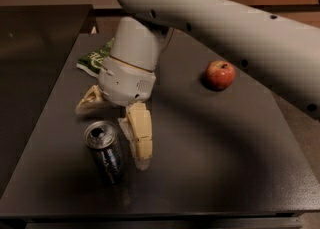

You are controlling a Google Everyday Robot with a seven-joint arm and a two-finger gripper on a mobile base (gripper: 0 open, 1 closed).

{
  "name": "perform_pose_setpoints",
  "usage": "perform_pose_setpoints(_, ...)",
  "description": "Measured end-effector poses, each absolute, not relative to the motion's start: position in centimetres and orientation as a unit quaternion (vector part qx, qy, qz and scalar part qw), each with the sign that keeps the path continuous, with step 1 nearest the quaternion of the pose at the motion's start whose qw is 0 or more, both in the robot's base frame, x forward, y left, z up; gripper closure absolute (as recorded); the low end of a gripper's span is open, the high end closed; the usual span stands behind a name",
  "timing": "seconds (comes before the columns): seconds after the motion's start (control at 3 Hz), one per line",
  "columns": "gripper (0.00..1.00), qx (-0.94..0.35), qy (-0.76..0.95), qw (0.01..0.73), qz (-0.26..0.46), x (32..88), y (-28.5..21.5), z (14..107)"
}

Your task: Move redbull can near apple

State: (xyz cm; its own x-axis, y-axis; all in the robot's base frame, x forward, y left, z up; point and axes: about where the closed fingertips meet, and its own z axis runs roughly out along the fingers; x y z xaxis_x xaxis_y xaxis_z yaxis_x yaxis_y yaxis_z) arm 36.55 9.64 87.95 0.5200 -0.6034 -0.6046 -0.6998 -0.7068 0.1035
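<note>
Reach-to-grasp step is judged in hand: the gripper (111,134) is held spread and empty astride the upright redbull can (105,150), with the apple (220,74) well apart beyond-right of the can; closing on the can is called for next.

Pincer (111,136) low at front-left, fingers (140,135) spread wide

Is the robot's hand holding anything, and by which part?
Nothing is held. The open hand sits low at the redbull can, one finger just right of it, not clamped on it.
</note>
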Motion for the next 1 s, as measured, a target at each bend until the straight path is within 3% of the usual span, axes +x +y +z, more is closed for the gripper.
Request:
perform_pose_setpoints(0.33,0.0,-0.874,0.355,0.075,0.324,35.85,9.32,88.35)
perform_pose_setpoints(0.67,0.17,-0.877,0.343,0.078,0.326,35.37,8.89,88.65)
perform_pose_setpoints(1.0,0.41,-0.879,0.337,0.084,0.327,35.3,8.76,88.9)
